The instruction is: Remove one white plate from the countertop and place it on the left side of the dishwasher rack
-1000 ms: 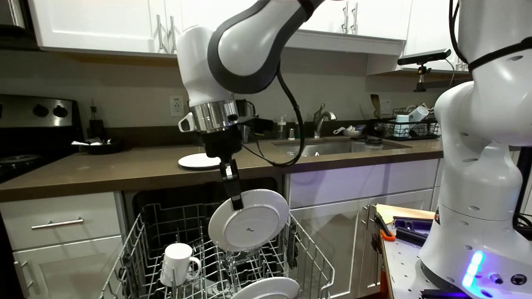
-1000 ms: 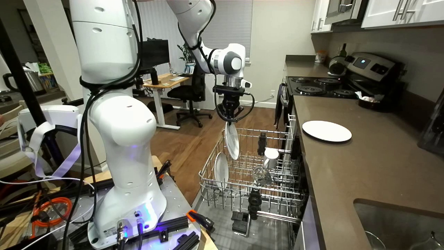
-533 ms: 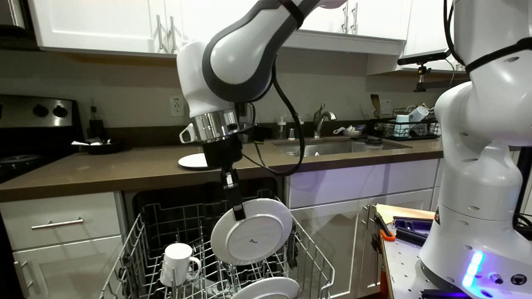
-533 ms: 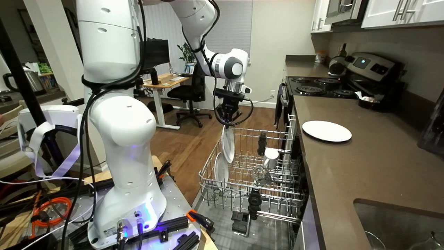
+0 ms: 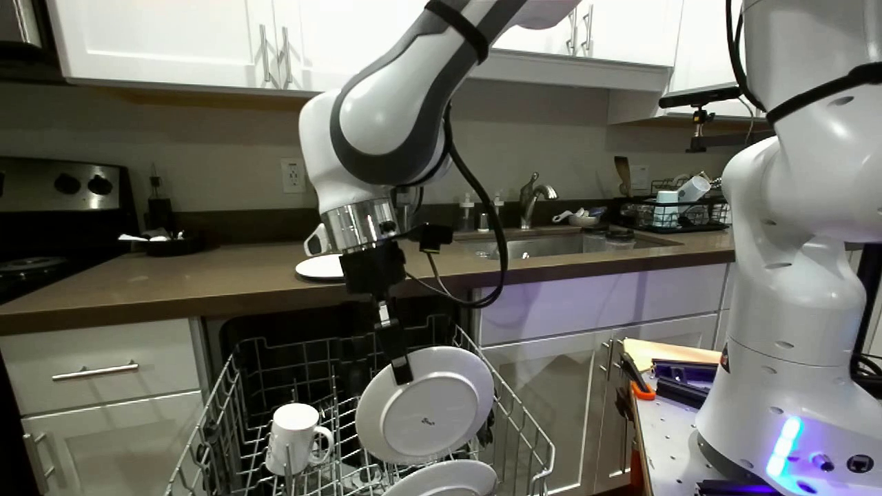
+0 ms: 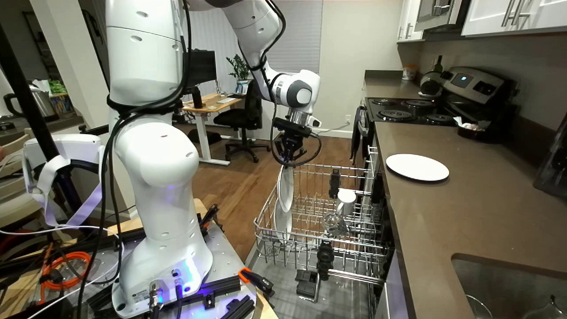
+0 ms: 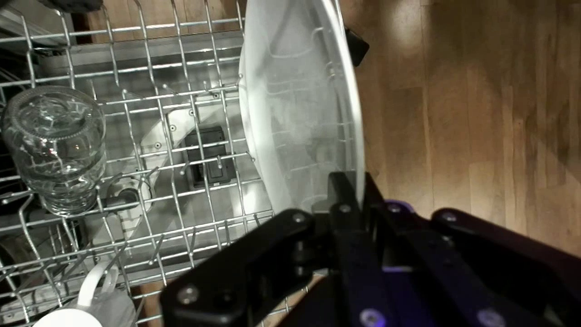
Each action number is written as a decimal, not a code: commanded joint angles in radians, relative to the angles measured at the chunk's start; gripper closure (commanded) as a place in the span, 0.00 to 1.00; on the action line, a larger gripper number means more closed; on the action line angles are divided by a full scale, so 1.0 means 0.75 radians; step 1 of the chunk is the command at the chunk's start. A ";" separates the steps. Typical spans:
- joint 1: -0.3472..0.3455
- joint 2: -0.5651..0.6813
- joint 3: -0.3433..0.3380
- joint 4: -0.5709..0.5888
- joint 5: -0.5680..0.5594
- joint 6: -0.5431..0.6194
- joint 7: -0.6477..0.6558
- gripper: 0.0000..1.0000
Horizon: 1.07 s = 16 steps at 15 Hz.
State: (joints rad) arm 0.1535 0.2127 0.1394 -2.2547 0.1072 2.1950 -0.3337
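Note:
My gripper (image 5: 402, 372) is shut on the edge of a white plate (image 5: 431, 410). The plate hangs nearly upright, its underside showing in an exterior view. In the wrist view the fingers (image 7: 356, 181) pinch its rim, with the plate face (image 7: 304, 104) beyond them. In an exterior view the held plate (image 6: 285, 188) reaches down inside the dishwasher rack (image 6: 310, 243), along one side. Its lower edge overlaps a plate standing in the rack (image 6: 282, 221); I cannot tell whether they touch. Another white plate (image 6: 417, 167) lies flat on the countertop (image 6: 465, 208).
A white mug (image 5: 296, 434) stands in the rack. An upturned glass jar (image 7: 54, 145) is also in the rack, beside the rows of tines. The countertop edge and stove (image 6: 403, 110) run along one side. A cable loop (image 6: 316, 150) hangs round the gripper.
The gripper and held plate have moved down into the rack and toward the side where the other plate stands. The grip has stayed shut. The plates on the countertop and in the rack have not moved.

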 commanded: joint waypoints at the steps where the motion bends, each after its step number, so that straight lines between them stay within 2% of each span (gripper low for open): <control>1: -0.046 0.022 0.032 0.013 0.075 -0.029 -0.079 0.95; 7: -0.061 0.090 0.033 0.019 0.084 -0.019 -0.095 0.95; 16: -0.071 0.095 0.023 0.032 0.046 -0.019 -0.061 0.95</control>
State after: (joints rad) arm 0.1223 0.2892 0.1451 -2.2484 0.1494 2.1958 -0.3700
